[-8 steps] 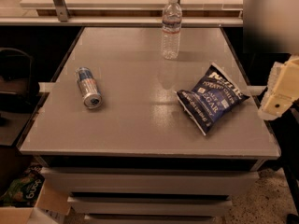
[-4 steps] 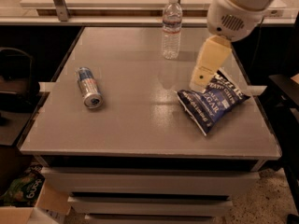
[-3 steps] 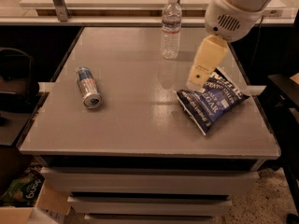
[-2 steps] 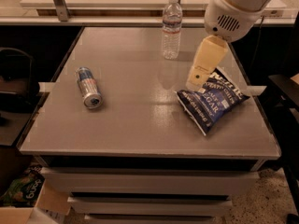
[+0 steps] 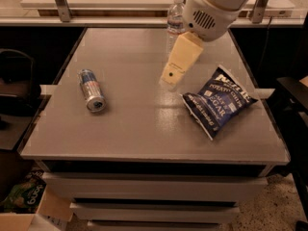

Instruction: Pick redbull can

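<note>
The redbull can [image 5: 91,90] lies on its side at the left of the grey table [image 5: 130,129], its silver end toward the front. My gripper [image 5: 174,74] hangs from the white arm above the middle of the table, well to the right of the can and in front of the clear water bottle [image 5: 175,16], part of which it hides. It holds nothing that I can see.
A dark blue chip bag [image 5: 219,100] lies at the right of the table. A pale counter with metal posts [image 5: 60,1] runs along the back. A dark chair [image 5: 12,88] stands at the left and a cardboard box [image 5: 29,211] sits on the floor.
The arm came in from the right edge and has moved left over the table, now in front of the bottle. The can, bottle and bag have not moved.
</note>
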Controlling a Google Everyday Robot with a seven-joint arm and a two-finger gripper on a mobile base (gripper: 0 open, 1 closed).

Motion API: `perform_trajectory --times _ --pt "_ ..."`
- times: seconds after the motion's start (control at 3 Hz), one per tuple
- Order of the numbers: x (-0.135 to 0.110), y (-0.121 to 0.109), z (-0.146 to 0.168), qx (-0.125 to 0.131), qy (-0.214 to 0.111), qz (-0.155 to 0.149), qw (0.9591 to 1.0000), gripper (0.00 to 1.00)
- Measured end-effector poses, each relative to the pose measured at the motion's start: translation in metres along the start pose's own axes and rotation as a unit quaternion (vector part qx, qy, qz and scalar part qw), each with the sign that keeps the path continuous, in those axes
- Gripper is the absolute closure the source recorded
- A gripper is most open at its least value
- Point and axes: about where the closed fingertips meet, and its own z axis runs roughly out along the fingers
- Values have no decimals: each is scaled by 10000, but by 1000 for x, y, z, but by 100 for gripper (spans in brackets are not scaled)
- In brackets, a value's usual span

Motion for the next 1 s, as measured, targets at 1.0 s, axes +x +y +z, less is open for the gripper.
perform_trajectory --times 1.0 --pt "-145 69 63 -667 21 137 9977 0"
